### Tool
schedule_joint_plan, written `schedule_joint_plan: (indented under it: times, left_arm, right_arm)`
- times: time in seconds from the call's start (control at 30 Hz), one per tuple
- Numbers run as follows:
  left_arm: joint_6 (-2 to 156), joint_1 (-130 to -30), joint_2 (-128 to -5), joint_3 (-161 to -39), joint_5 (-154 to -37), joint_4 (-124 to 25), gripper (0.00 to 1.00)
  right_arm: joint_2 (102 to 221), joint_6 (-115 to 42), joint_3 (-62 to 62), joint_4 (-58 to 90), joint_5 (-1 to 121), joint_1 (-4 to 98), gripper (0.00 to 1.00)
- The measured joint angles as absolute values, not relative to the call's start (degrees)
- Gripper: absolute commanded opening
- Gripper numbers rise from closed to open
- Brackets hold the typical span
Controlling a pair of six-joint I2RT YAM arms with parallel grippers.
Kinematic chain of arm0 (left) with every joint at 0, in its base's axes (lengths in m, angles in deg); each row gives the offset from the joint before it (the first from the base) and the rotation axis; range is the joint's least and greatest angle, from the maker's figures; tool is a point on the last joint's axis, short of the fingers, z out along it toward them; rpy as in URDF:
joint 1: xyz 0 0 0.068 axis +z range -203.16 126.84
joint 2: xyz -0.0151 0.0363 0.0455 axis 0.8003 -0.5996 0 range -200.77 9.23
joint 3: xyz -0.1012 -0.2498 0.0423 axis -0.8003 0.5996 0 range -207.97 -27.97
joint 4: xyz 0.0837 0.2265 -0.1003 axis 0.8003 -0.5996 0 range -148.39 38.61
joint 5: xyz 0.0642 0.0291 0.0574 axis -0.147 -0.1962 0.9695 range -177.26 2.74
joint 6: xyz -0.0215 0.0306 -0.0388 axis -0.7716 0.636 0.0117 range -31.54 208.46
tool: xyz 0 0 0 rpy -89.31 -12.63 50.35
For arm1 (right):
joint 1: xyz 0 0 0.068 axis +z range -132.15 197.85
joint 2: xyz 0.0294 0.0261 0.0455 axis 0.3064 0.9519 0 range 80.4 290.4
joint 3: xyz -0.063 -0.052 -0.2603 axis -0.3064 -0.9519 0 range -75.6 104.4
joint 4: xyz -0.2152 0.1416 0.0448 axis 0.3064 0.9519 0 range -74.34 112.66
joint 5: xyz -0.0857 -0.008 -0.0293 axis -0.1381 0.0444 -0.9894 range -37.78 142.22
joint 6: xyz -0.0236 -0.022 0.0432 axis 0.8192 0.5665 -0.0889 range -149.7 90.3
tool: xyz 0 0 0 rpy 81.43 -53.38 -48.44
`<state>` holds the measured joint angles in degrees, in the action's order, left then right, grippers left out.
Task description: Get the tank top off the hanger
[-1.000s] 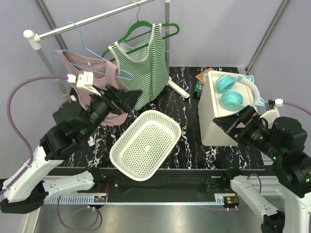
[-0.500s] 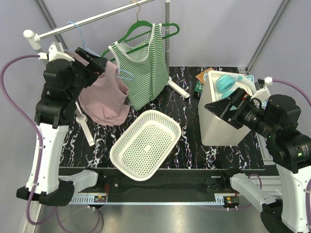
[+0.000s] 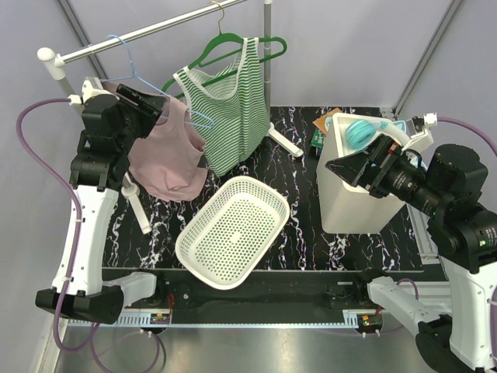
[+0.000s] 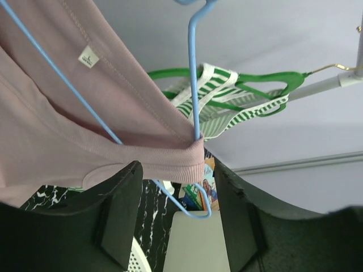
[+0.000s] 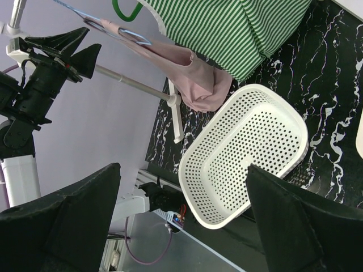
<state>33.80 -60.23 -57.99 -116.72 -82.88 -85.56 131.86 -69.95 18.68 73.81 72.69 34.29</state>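
Note:
A pink tank top [image 3: 163, 159] hangs on a light blue hanger [image 3: 128, 66] from the rail [image 3: 147, 31]. Beside it hangs a green-striped tank top [image 3: 233, 109] on a green hanger [image 3: 268, 48]. My left gripper [image 3: 155, 109] is raised to the pink top's right shoulder. In the left wrist view its jaws [image 4: 176, 192] straddle the pink strap hem [image 4: 170, 161] and the blue hanger's looped end [image 4: 198, 209], with a gap still showing at the right finger [image 4: 235, 209]. My right gripper [image 3: 345, 167] hovers wide open over the table's right side, holding nothing.
A white perforated basket [image 3: 233, 229] lies on the black marbled table below the clothes. A white box [image 3: 349, 186] with teal headphones [image 3: 361, 130] stands at the right, with small cartons behind it. The rail's white post foot [image 3: 283, 140] rests on the table.
My left arm swung sideways from over the table to the pink top's shoulder at the rail, and its jaws have narrowed around the strap. The right arm rose and shifted slightly left.

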Motion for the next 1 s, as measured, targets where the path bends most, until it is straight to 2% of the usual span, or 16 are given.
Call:
schedule_joint_plan:
  times: [0.23,0.33,0.47,0.5,0.63,0.8,1.0]
  left_arm:
    - [33.3,-59.7,-58.7,-113.8,-82.9,-78.0,0.50]
    - [33.0,-59.7,-60.5,-113.8,-82.9,-75.1,0.44]
    - [32.8,-59.5,-64.0,-114.2,-82.9,-73.3,0.29]
    - [32.8,-59.5,-64.8,-114.4,-82.9,-73.1,0.20]
    - [33.1,-59.4,-66.3,-115.5,-82.9,-72.2,0.08]
    - [34.0,-59.4,-66.2,-116.9,-83.0,-72.6,0.00]
    - [35.7,-59.4,-64.9,-117.8,-83.9,-72.8,0.00]
  right_arm:
    - [132.3,-68.7,18.7,73.8,72.9,34.3,1.00]
    - [132.5,-68.2,18.7,73.8,72.9,34.3,1.00]
    - [132.8,-67.6,18.7,73.8,72.9,34.3,1.00]
    - [132.9,-67.5,18.7,73.8,72.9,34.3,1.00]
    - [133.1,-67.0,18.7,73.8,72.8,34.3,0.99]
    - [132.9,-66.8,18.7,73.8,72.8,34.3,1.00]
    - [133.1,-66.8,18.7,73.8,73.0,34.3,1.00]
